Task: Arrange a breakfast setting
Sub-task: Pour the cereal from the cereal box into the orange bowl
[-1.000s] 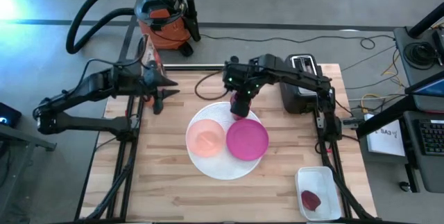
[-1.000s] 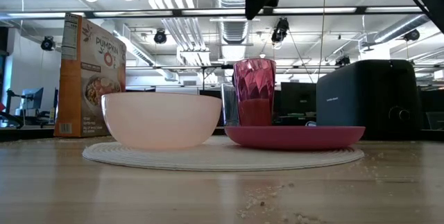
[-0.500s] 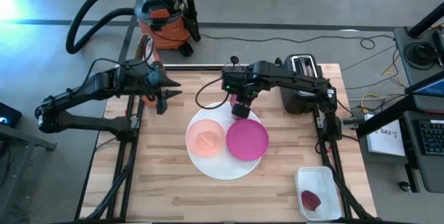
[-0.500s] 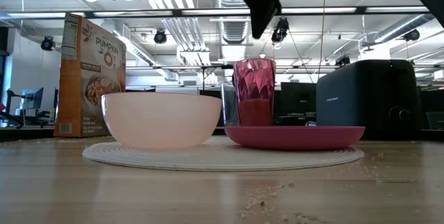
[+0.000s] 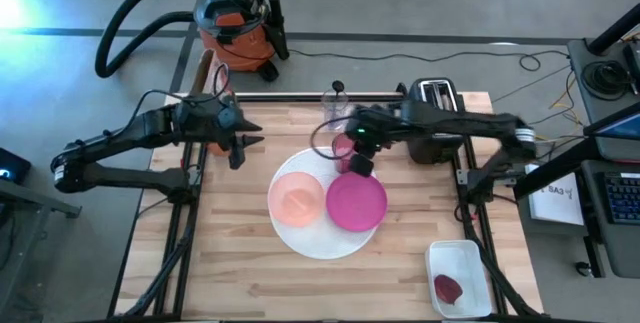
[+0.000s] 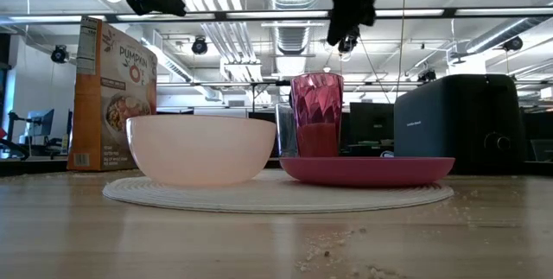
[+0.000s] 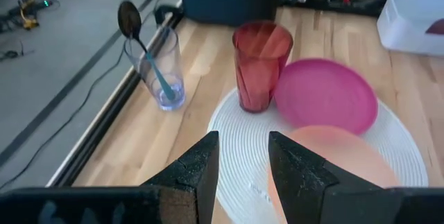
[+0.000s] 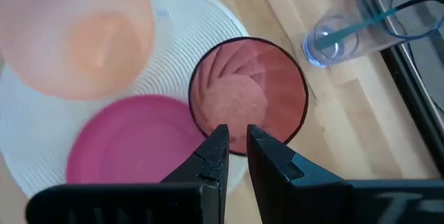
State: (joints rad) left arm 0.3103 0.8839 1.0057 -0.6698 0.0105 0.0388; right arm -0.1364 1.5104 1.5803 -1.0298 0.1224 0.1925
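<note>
A large white round plate (image 5: 322, 243) lies in the middle of the table. On it sit a pale pink bowl (image 5: 296, 200) at the left and a magenta plate (image 5: 357, 202) at the right. A translucent pink cup (image 7: 260, 61) stands upright on the white plate's far part. A clear glass (image 7: 164, 71) stands at the table's far edge with a teal-handled spoon (image 7: 130, 20) in it. My right gripper (image 8: 238, 144) hangs above the cup's near rim, its fingers a narrow gap apart, touching nothing. My left gripper (image 7: 243, 158) is open and empty above the table, left of the plate.
A black toaster (image 5: 433, 118) stands at the far right. A cereal box (image 6: 111, 93) stands at the far left. A white tray (image 5: 460, 278) with a dark red thing sits at the near right corner. An orange-and-black shop vacuum (image 5: 236, 18) stands on the floor beyond the table.
My right gripper has moved a little toward the table's right edge, staying above the cup, and its arm has swung out to the right. My left gripper has crept toward the plate. The cup, bowl and plates have stayed where they were.
</note>
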